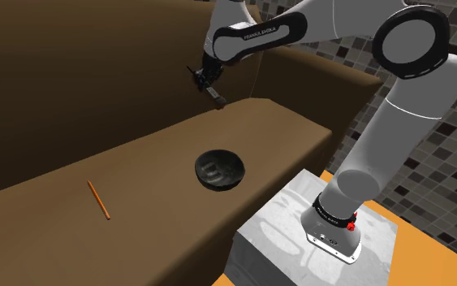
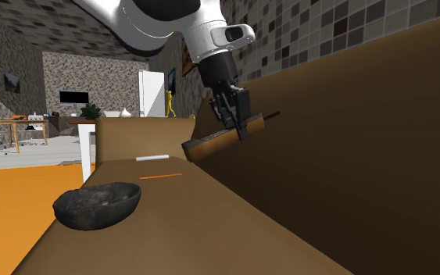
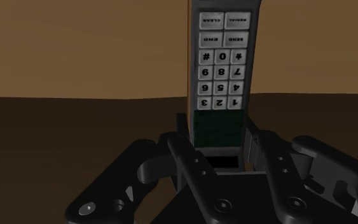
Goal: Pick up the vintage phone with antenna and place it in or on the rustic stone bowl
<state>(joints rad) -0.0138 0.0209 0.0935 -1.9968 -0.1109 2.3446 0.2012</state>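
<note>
On the brown sofa [image 1: 137,162] sits a dark bowl [image 1: 220,170]; well apart from it, near the backrest, the pincer [image 3: 217,141] pinches the phone [image 3: 220,63] by its end.

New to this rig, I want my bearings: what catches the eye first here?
The end effector, shut on a keypad phone, holds it in the air above the brown surface. A dark rough bowl sits on that surface nearer the stand, a thin orange stick farther off.
</note>
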